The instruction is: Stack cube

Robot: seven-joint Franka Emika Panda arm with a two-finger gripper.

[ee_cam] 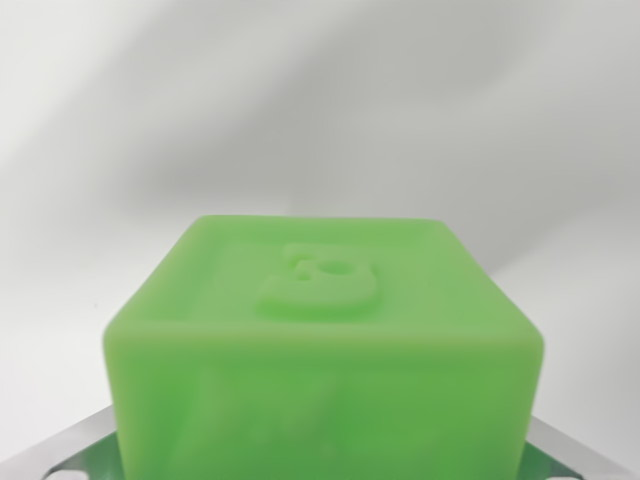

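Observation:
A translucent green cube (322, 340) fills the lower half of the wrist view, very close to the camera. Its top face carries a raised emblem. My gripper (320, 455) is shut on this cube. Only a metal sliver of each finger shows, one at the cube's lower left (70, 445) and one at its lower right (575, 450), both pressed against its sides. No second cube is in sight, and whatever lies under the cube is hidden.
Behind the cube lies a plain white surface (320, 110), blurred, with soft grey shadows running diagonally across it. Nothing else shows.

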